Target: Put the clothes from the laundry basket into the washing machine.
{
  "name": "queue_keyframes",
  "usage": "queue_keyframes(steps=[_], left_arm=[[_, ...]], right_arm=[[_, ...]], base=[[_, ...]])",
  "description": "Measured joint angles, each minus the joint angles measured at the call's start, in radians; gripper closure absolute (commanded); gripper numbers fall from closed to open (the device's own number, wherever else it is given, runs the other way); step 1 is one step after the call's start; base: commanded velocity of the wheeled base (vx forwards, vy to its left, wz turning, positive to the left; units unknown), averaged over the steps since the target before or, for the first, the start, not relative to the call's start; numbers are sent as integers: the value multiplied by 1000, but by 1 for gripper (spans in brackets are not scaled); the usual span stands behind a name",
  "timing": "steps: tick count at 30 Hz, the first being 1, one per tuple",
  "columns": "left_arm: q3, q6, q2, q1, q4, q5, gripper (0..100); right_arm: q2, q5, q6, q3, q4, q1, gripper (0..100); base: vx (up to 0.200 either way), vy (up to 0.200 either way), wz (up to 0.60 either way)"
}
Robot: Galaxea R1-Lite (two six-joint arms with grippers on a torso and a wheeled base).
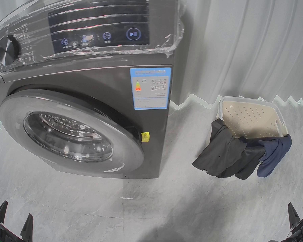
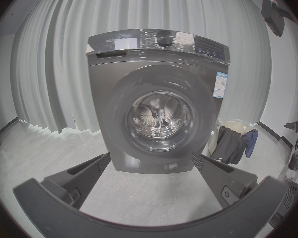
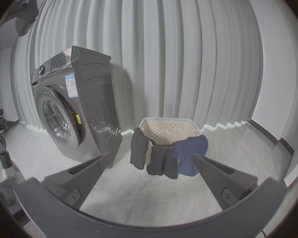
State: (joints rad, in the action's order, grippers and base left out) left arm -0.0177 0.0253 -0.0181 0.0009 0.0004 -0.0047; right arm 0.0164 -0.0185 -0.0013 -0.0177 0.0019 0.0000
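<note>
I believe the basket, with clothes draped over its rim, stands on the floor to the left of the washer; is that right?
Not quite: the basket stands to the right of the washer, as the head view shows. The rest holds: it is on the floor, with clothes draped over its rim.

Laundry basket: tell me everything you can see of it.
The laundry basket is a cream plastic tub with a paler rim, rounded corners and small holes punched through its walls. It stands upright on the grey floor to the right of the washing machine, apart from it and close to the white curtain. Two dark garments and a blue garment are draped over its front rim and hang down the outside.
</note>
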Motion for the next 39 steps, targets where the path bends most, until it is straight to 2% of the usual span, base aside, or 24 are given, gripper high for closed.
queue_keyframes(steps=[10, 25, 39], left_arm=[[0, 0, 0, 0, 0, 0, 0], [0, 0, 0, 0, 0, 0, 0], [0, 0, 0, 0, 1, 0, 0]], right_arm=[[0, -1, -1, 0, 0, -1, 0], [1, -3, -3, 0, -1, 0, 0], [1, -3, -3, 0, -1, 0, 0]], base=[[0, 200, 0], [0, 0, 0], [0, 200, 0]])
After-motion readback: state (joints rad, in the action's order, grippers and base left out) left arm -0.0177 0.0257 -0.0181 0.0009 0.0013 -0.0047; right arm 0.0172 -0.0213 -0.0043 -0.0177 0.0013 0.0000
